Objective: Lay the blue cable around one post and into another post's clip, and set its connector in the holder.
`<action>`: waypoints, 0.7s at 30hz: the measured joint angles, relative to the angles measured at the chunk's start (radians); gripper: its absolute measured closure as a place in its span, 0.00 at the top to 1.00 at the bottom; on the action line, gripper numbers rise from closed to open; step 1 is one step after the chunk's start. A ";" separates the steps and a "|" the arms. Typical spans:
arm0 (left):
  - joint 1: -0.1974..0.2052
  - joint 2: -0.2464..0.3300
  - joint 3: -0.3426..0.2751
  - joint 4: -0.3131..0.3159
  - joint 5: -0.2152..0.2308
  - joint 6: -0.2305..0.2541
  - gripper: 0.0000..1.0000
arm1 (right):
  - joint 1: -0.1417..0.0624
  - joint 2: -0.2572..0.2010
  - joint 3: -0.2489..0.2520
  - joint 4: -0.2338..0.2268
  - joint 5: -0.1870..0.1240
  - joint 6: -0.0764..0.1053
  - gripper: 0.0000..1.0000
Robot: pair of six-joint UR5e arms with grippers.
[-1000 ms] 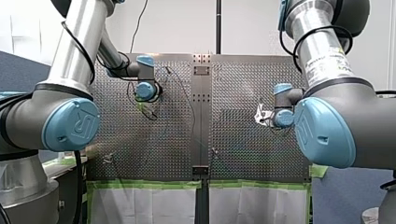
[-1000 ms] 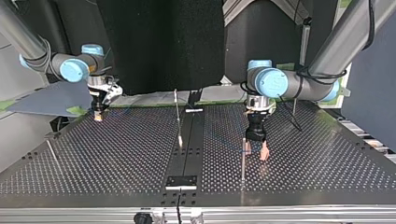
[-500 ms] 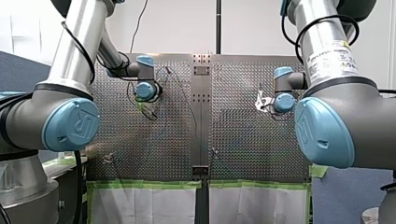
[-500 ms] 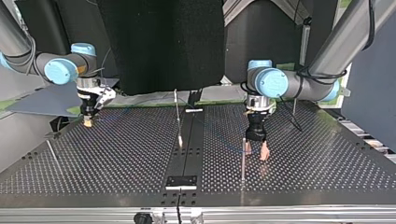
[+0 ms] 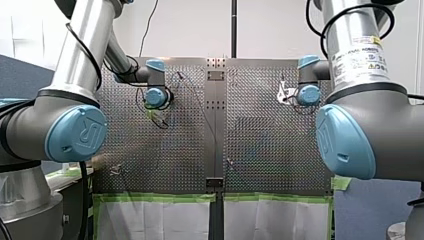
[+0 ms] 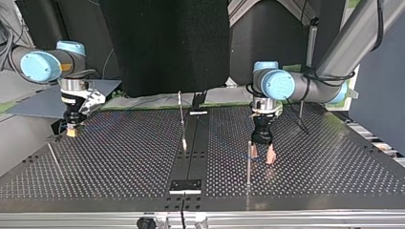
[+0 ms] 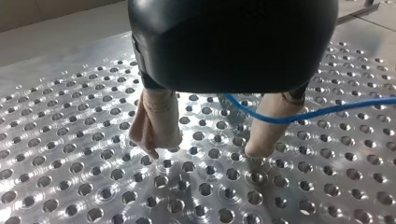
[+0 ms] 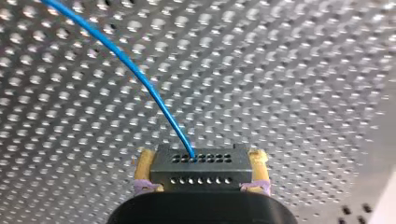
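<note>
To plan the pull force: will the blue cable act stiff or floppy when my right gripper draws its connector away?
Probably flexible but slightly springy: the blue cable leaves the connector in a smooth arc, with no kink. Likely light: it looks thin beside the pads of my right gripper. It may slide freely at my left gripper, whose fingers stand apart, not clamping it.

1. You see the left arm (image 5: 85, 42): silver tubes, grey joints, blue caps (image 5: 75, 132), black cable (image 5: 96, 62).
2. The right arm (image 5: 350, 45) matches, plus a white warning label (image 5: 361, 57).
3. Left gripper (image 7: 208, 149): black, beige pads (image 7: 156, 126); right gripper (image 8: 201, 161): yellowish pads (image 8: 144, 164).
</note>
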 joint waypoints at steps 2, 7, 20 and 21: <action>0.000 0.000 0.000 0.000 0.000 0.000 1.00 | -0.007 -0.015 -0.001 0.010 -0.004 -0.010 0.00; 0.000 0.000 0.000 0.000 0.000 0.000 1.00 | -0.033 -0.057 -0.002 0.036 -0.022 -0.036 0.00; 0.001 -0.001 0.000 -0.001 0.000 -0.001 1.00 | -0.090 -0.058 -0.012 0.087 -0.057 -0.054 0.00; 0.001 -0.001 0.000 -0.001 0.000 -0.001 1.00 | -0.094 -0.049 -0.012 0.091 -0.057 -0.056 0.00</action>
